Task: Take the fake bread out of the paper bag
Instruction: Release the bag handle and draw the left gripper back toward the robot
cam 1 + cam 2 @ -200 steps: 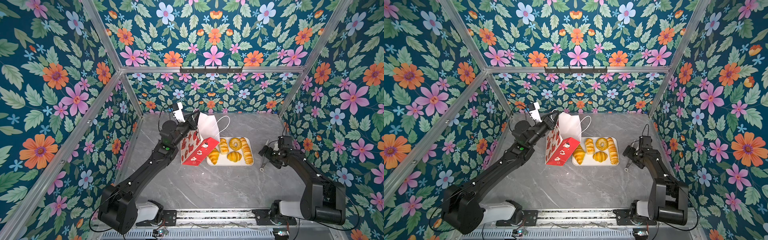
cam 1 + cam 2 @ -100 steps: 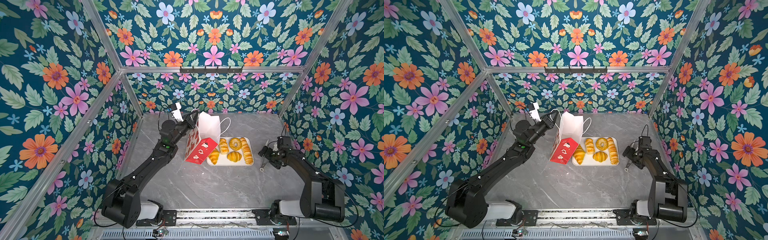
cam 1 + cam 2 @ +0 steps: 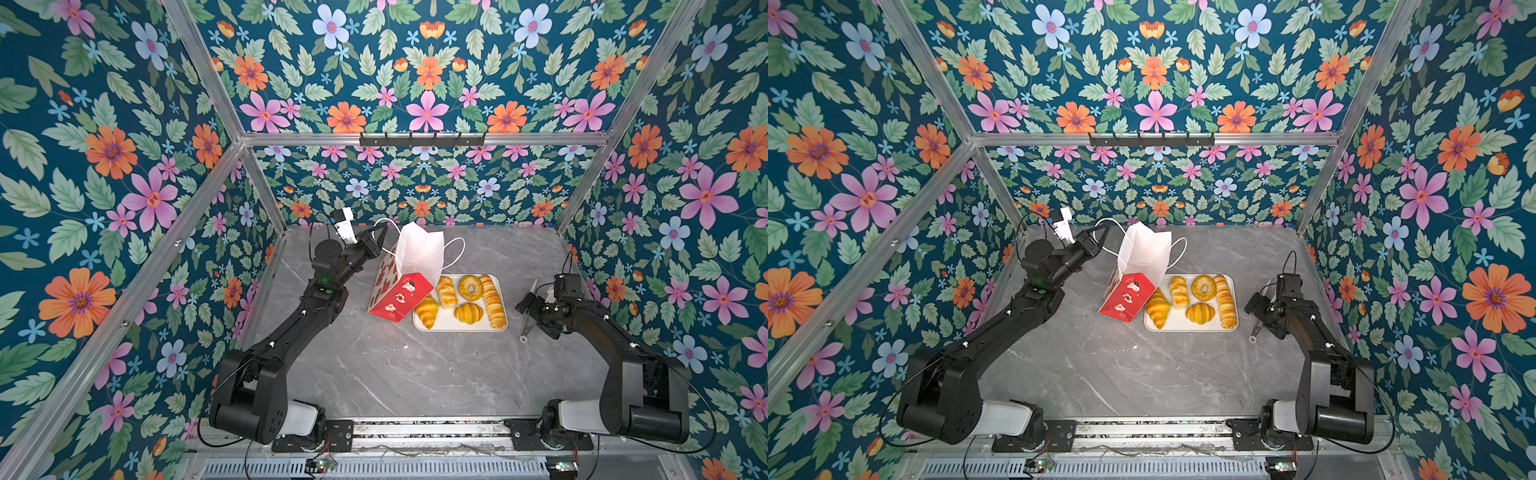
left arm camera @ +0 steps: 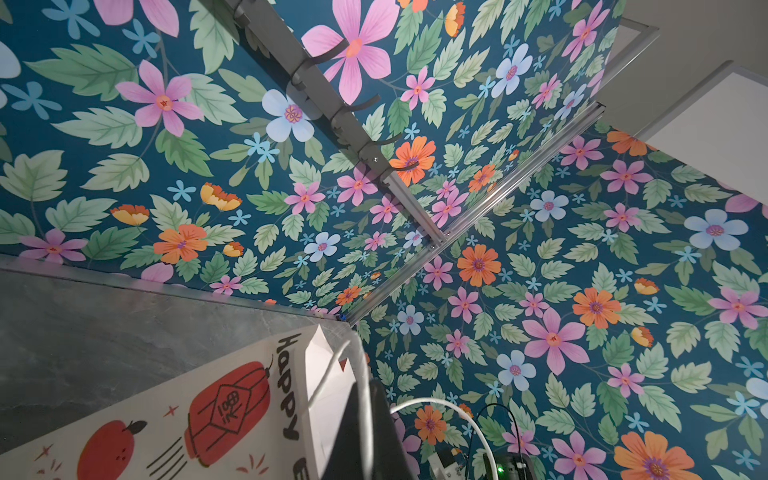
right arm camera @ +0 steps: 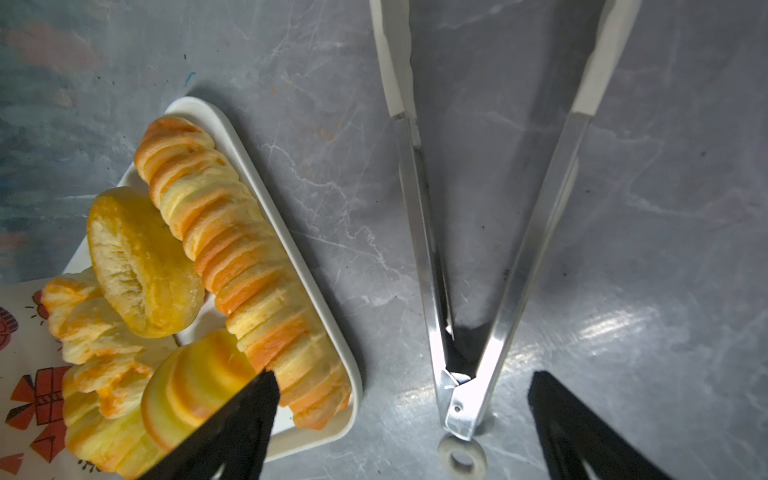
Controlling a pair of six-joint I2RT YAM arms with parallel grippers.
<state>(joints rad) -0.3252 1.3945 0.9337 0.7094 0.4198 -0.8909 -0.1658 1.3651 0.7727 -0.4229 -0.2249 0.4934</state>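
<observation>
Paper bag (image 3: 417, 253) tilts at tray (image 3: 461, 327) edge, left claw (image 3: 379, 239) pinching its cord (image 3: 388, 220) (right claw (image 5: 403, 374) agape, well apart).

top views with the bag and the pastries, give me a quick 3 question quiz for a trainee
1. How many glossy golden toy pastries lie on the flat white rounded tray?
2. What does the left end effector pinch? A) the white cord handle of the tilted red and white paper gift bag; B) a pastry; C) the tray.
3. True or false: the right end effector is shut on the metal tongs.
Key: 1 five; 2 A; 3 false, it is open and the tongs lie on the grey marble-look table.
</observation>
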